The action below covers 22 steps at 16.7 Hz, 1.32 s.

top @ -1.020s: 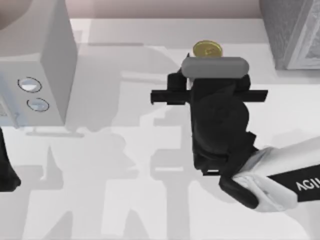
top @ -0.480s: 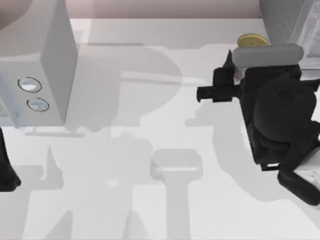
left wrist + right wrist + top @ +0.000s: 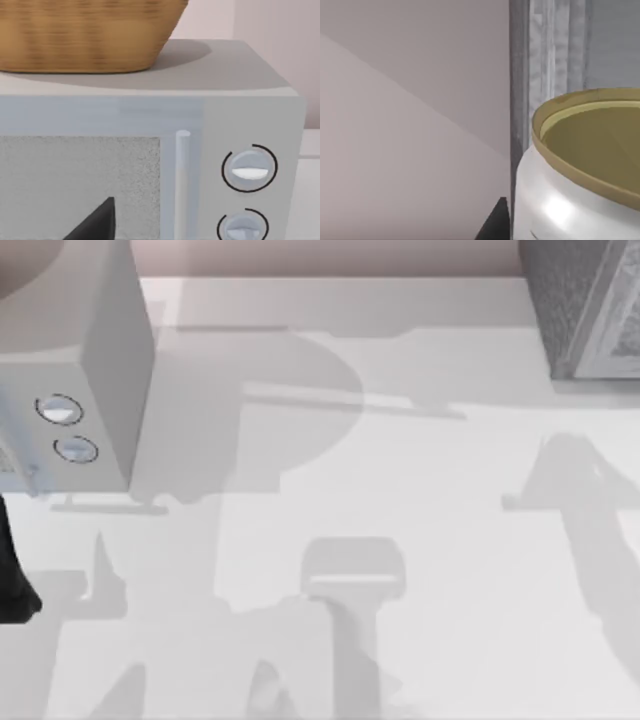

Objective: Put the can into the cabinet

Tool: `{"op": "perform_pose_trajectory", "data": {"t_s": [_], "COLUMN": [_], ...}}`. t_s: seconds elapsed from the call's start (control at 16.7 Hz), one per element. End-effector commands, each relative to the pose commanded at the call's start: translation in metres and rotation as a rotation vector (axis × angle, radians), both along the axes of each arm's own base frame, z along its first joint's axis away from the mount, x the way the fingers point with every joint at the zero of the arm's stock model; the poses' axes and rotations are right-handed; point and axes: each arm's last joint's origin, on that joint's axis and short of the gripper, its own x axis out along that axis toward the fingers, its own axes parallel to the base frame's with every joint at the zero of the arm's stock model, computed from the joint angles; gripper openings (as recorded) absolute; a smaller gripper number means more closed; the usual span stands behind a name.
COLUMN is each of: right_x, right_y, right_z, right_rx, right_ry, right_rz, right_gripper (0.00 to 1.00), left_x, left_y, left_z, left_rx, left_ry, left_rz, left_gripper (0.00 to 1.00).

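Observation:
The can (image 3: pixel 570 200) looms close in the right wrist view: a white body with a dull gold rim and top. One dark fingertip (image 3: pixel 496 224) of my right gripper lies against its side, so the gripper is shut on the can. Just behind the can rises the grey cabinet (image 3: pixel 555 50), which in the top view stands at the table's far right corner (image 3: pixel 580 310). My left arm (image 3: pixel 12 585) is parked at the table's left edge.
A white microwave (image 3: pixel 100 370) with two round knobs (image 3: pixel 249 169) stands at the far left, facing my left wrist camera. A wicker basket (image 3: pixel 85 35) sits on top of it. The white table (image 3: pixel 330 490) carries only shadows in its middle.
My right arm carried the can from the table's far middle to the right, toward the cabinet, and has gone out of the top view. The left arm stayed still.

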Motion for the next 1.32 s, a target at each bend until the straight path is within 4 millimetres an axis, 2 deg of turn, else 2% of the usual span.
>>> {"op": "perform_pose_trajectory", "data": {"t_s": [0.12,0.3,0.54,0.72,1.08,1.2,1.32], "right_x": [-0.029,-0.057,-0.068,-0.069,-0.069,-0.070,-0.072], "right_y": [-0.024,-0.045,-0.057,-0.060,-0.060,-0.059,-0.059], "right_z": [-0.001,-0.032,-0.085,-0.103,-0.099,-0.084,-0.059], "right_rx": [-0.001,-0.031,-0.038,-0.028,-0.025,-0.020,-0.017], "right_ry": [-0.063,-0.036,0.084,0.129,0.125,0.102,0.076], "right_rz": [-0.003,-0.006,-0.012,-0.016,-0.013,-0.011,-0.009], "right_gripper": [0.00,0.00,0.00,0.00,0.00,0.00,0.00], "left_x": [0.000,0.000,0.000,0.000,0.000,0.000,0.000], "left_y": [0.000,0.000,0.000,0.000,0.000,0.000,0.000], "left_z": [0.000,0.000,0.000,0.000,0.000,0.000,0.000], "left_rx": [0.000,0.000,0.000,0.000,0.000,0.000,0.000], "left_ry": [0.000,0.000,0.000,0.000,0.000,0.000,0.000], "left_rz": [0.000,0.000,0.000,0.000,0.000,0.000,0.000], "left_gripper": [1.00,1.00,1.00,1.00,1.00,1.00,1.00]}}
